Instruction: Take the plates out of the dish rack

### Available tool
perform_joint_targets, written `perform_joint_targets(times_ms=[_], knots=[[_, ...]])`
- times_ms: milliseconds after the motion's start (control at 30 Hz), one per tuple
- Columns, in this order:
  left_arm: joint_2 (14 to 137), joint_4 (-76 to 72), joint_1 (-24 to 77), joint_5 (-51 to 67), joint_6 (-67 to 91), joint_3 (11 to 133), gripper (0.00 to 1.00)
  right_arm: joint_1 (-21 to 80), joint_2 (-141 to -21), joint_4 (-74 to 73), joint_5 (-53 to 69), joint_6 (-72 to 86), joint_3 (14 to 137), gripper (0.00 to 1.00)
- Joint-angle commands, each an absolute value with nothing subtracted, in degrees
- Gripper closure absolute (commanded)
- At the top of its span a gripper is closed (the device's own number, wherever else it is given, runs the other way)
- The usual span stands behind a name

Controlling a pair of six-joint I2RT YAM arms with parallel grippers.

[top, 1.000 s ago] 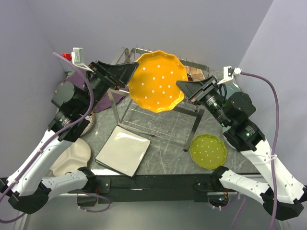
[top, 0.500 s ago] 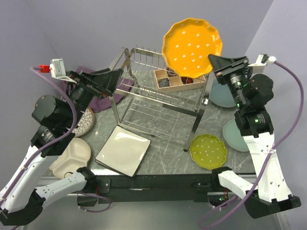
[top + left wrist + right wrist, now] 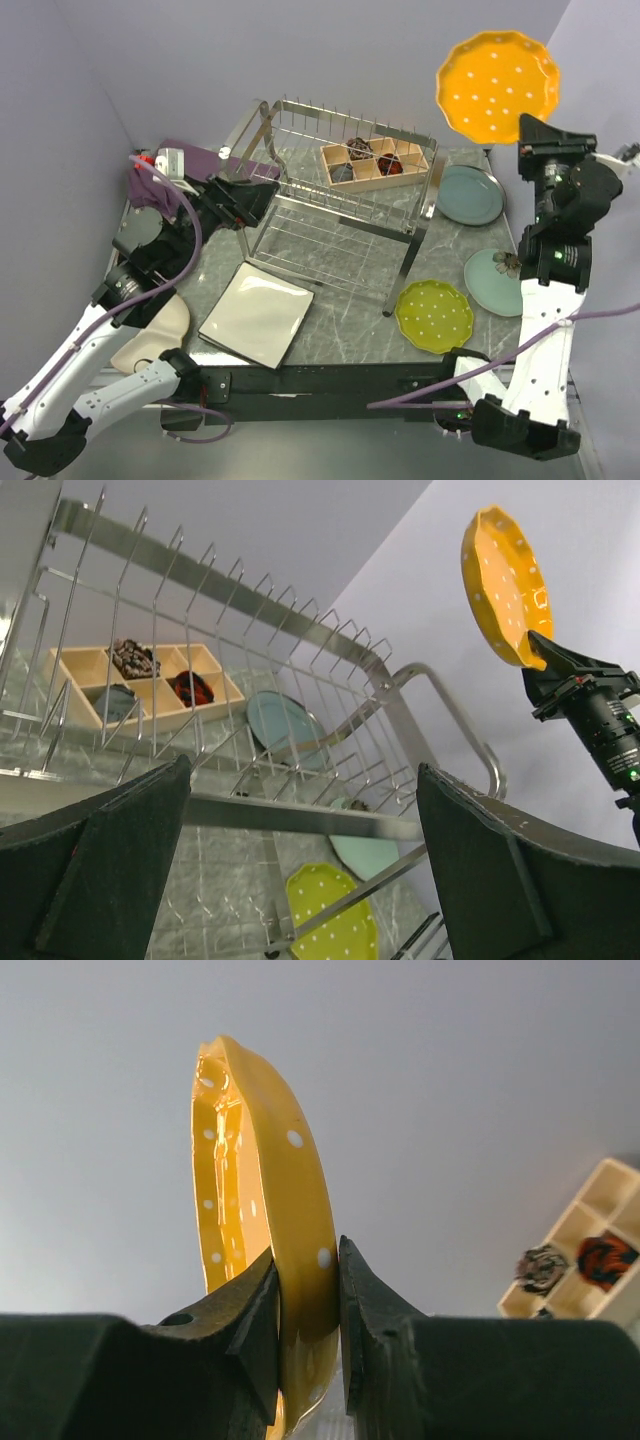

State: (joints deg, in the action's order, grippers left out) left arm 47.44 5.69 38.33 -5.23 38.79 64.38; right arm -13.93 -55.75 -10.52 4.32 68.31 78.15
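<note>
The orange plate point(image 3: 497, 82), scalloped and white-dotted, stands on edge in the air, high above and to the right of the dish rack point(image 3: 335, 190). The right gripper point(image 3: 535, 135) is clamped on its lower rim. At the rack's left end, the left gripper point(image 3: 262, 197) gapes wide, holding nothing. A yellow-green plate point(image 3: 434, 315) lies flat near the rack's front right leg.

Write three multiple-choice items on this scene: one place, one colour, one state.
1. The yellow-green plate is: A held in the air; B flat on the table; C leaning on the wall.
2. The held plate in the right gripper is: A teal; B cream; C orange.
3. The left gripper is: A open, empty; B shut on a plate; C shut on a tine.
Answers: 1 B, it lies on the marble top. 2 C, orange rim between the fingers. 3 A, fingers wide apart, nothing between.
</note>
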Motion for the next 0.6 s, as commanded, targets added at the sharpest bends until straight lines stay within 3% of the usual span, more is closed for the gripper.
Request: perform_joint_targets(times_ms=[0, 567], knots=[[44.22, 2.55, 38.32, -3.08, 39.73, 61.88, 0.01, -19.32, -48.53, -6.06, 5.27, 72.60, 76.04, 1.00], [37.27, 4.48, 38.32, -6.42, 39.73, 54.85, 0.01, -23.47, -28.49, -28.65, -4.30, 63.81, 55.73, 1.00]])
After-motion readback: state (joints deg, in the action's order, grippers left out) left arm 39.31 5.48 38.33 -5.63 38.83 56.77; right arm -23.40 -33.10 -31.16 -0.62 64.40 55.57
